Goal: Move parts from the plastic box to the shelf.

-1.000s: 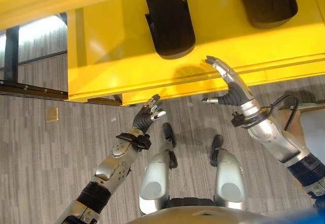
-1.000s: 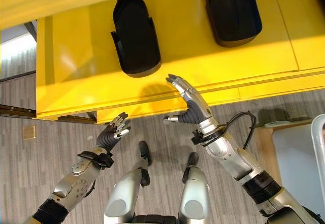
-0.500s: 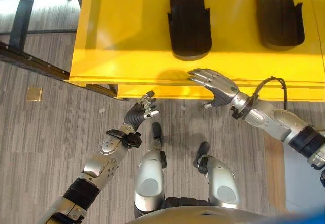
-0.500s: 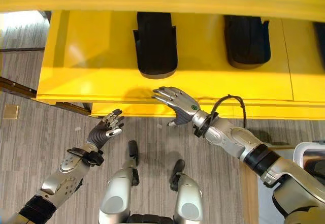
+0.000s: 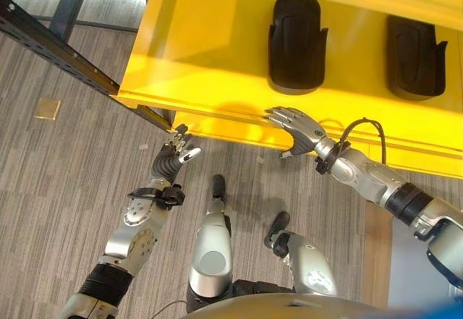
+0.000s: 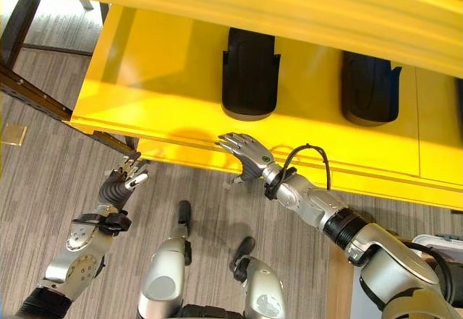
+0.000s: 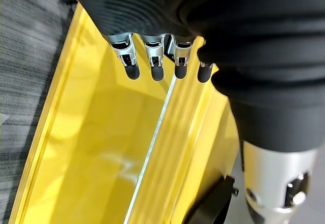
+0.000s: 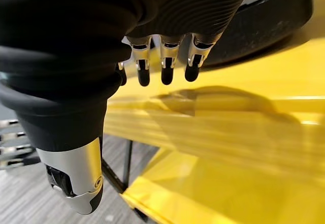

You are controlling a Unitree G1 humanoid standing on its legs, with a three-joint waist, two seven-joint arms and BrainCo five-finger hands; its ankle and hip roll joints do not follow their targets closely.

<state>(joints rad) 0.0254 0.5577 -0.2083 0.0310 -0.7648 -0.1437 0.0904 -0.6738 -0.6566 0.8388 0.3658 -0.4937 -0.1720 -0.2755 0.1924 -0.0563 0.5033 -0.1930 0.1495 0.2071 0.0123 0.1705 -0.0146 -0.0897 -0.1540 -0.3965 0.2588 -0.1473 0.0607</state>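
1. Right hand (image 5: 300, 127) hovers at the front edge of the yellow shelf (image 5: 210, 51), middle of the left eye view, fingers spread and relaxed, holding nothing.
2. Left hand (image 5: 175, 154) sits lower left of it, over the grey floor, fingers loosely extended, also empty.
3. Two black parts lie on the shelf: the nearer part (image 5: 296, 42) just above the right hand, the far part (image 5: 414, 57) at upper right.
4. Both parts run lengthwise into the shelf, away from the robot.
5. The plastic box shows only as a pale corner (image 6: 441, 245) at lower right, so the right arm looks nearer for the next pickup.
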